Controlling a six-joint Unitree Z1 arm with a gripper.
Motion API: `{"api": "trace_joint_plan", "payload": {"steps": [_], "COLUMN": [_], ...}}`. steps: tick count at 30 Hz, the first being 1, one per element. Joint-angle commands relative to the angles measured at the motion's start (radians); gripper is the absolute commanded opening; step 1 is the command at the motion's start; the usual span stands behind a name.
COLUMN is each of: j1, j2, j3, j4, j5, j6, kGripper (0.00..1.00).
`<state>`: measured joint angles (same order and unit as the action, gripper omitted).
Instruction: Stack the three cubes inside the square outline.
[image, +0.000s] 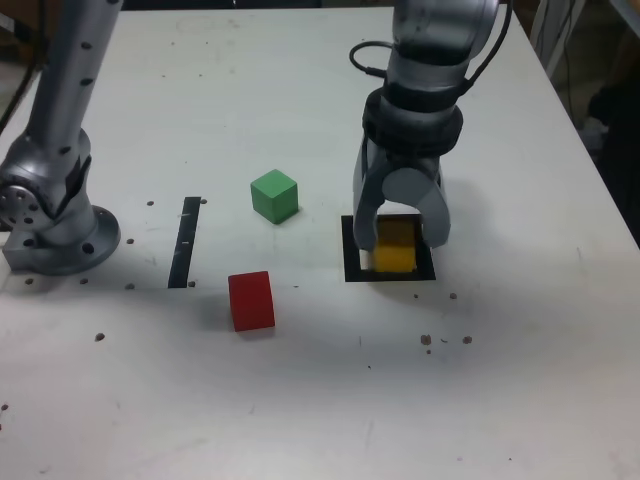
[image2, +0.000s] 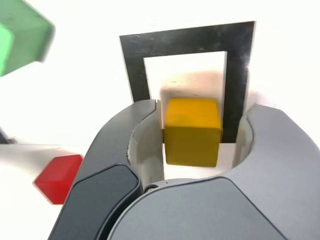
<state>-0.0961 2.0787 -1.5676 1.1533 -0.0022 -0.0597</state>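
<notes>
The arm comes down from the top of the exterior view, right of centre, and its gripper (image: 399, 238) hangs over the square outline (image: 351, 262), which lies a little right of the middle of the white table (image: 520, 380). The yellow cube (image: 394, 250) sits on the pale floor inside that black border, between the two jaws. From the wrist view the jaws stand a little spread: there is a clear sliver of light between the yellow cube (image2: 192, 131) and the one jaw, while on the other side the jaw looks very close to the cube's face, and I can't quite tell whether it touches. So the pincer brackets the cube rather than pinching it. In that same view the square outline (image2: 185, 40) shows as a thick dark frame running behind and beside the cube. The green cube (image: 274, 195) stands apart in the exterior view's centre, up and to the left of the outline, and the red cube (image: 251, 299) lies lower left of it, nearer the bottom of the frame. A narrow black strip (image: 185, 242) lies left of both, and the arm's grey base (image: 55, 225) is bolted down at the far left edge.
</notes>
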Motion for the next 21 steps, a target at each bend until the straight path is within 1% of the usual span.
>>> {"api": "trace_joint_plan", "payload": {"steps": [1, 6, 21], "j1": [0.002, 0.003, 0.004], "j2": [-0.023, -0.043, -0.051], "j3": [0.012, 0.027, 0.035], "j4": [-0.016, -0.017, -0.006], "j5": [0.0, 0.008, 0.02], "j6": [0.001, -0.001, -0.003], "kGripper": [0.99, 0.99, 0.99]}}
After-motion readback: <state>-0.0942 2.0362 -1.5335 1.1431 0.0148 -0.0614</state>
